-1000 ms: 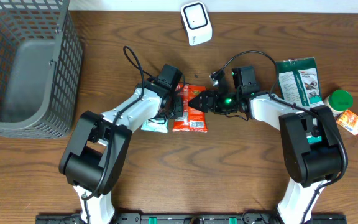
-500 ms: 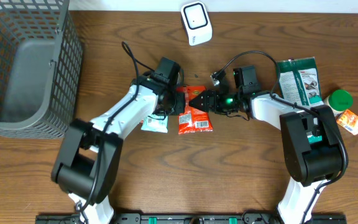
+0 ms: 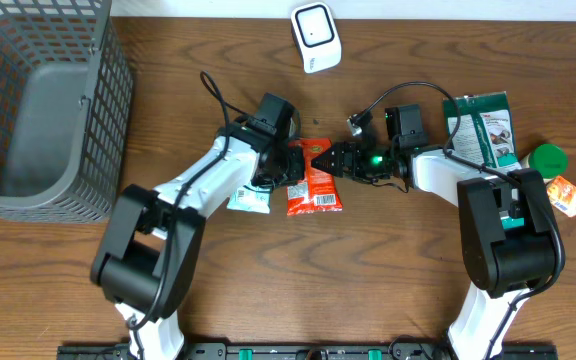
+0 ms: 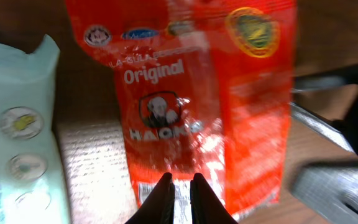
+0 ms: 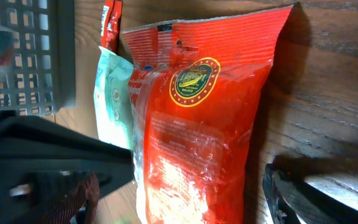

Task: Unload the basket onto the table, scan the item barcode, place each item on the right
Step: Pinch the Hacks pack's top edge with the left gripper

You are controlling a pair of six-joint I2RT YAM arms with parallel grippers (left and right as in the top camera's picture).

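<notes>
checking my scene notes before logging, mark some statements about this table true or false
1. The red snack packet lies between the left claw and the right claw. True.
2. The right claw is shut. False: its jaws stand wide open.
3. The green bag is inside the gray basket. False: it lies on the table by the right arm.
4. A pale mint packet lies beside the red snack packet. True.
5. The left claw is shut on the red snack packet's edge. True.
</notes>
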